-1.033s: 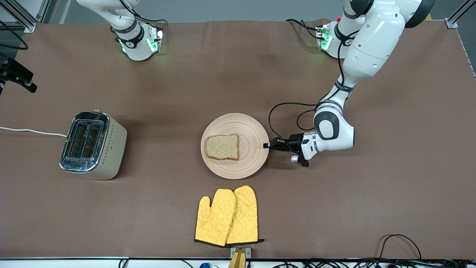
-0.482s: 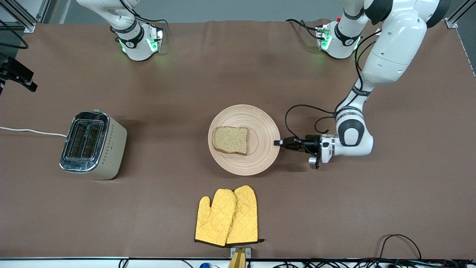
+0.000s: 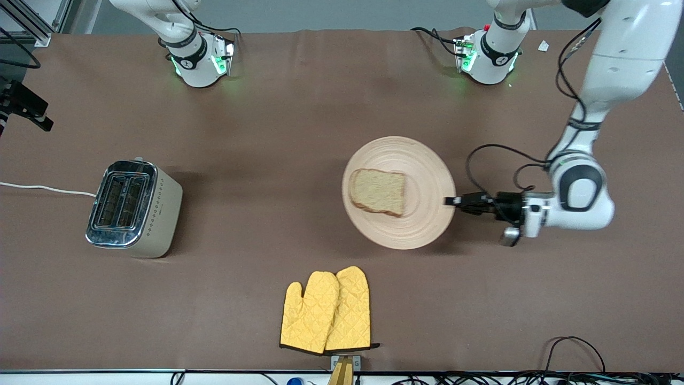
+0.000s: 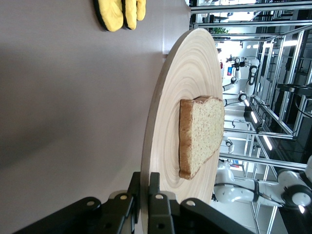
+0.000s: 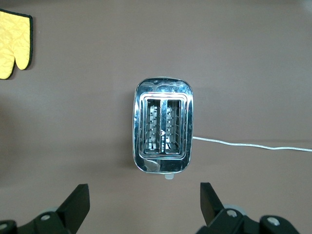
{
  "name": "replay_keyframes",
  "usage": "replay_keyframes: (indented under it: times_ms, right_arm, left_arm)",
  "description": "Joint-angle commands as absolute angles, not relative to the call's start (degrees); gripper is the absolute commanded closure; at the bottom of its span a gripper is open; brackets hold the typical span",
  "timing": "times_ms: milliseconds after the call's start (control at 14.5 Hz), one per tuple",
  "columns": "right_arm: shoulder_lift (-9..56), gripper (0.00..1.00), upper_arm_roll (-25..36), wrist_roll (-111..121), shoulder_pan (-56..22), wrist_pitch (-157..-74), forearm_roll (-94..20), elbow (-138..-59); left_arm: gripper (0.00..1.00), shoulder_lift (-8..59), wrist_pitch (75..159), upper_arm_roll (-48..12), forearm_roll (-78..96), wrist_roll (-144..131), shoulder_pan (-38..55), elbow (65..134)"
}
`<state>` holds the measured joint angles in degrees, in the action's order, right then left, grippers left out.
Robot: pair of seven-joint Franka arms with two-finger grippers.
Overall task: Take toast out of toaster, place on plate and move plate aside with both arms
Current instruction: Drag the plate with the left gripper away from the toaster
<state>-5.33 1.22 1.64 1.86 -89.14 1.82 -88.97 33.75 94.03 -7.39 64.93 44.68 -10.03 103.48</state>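
Since the earlier frames the plate (image 3: pixel 399 192), with the toast (image 3: pixel 377 191) on it, has travelled toward the left arm's end of the table; the left arm has drawn back with it.

Nearest the front camera lie 2 yellow oven mitts (image 3: pixel 327 311), side by side and untouched. Farther in, the plate is held above the table near its middle, with the toast lying slightly off its centre. The left gripper (image 3: pixel 453 201) is clamped on the plate's rim at the edge facing the left arm's end; the left wrist view shows its jaws pinching the thin wooden edge (image 4: pixel 146 195). The toaster (image 3: pixel 133 208) stands well apart, toward the right arm's end, both slots empty, its white cord (image 3: pixel 45 188) trailing off the table. The right gripper (image 5: pixel 144 207) hangs over the toaster with jaws spread wide, holding nothing; that arm waits.

Risk, as a judgement: the plate is held at 1 rim point only, so a quick pull or slight tilt could pivot it in the jaws, or slide the loose toast off.
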Motion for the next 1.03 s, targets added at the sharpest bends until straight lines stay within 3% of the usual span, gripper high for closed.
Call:
replay_keyframes:
  times_ms: [0,482,964]
  right_arm:
    - [-4.75,0.00,1.05,1.58,1.85,-88.60,1.85,-87.98]
    - [-4.75,0.00,1.05,1.58,1.49,-88.68,1.85,-88.07]
    - [-4.75,0.00,0.97,1.49,1.32,-88.50,1.85,-88.07]
  left_arm:
    - [1.00,32.78,87.90,-8.09,58.48,43.86,-17.99,101.96]
    - [1.00,37.16,86.40,-8.09,43.61,46.65,-32.77,95.81]
    - [1.00,43.50,86.92,-7.47,42.36,56.07,-35.86,94.40]
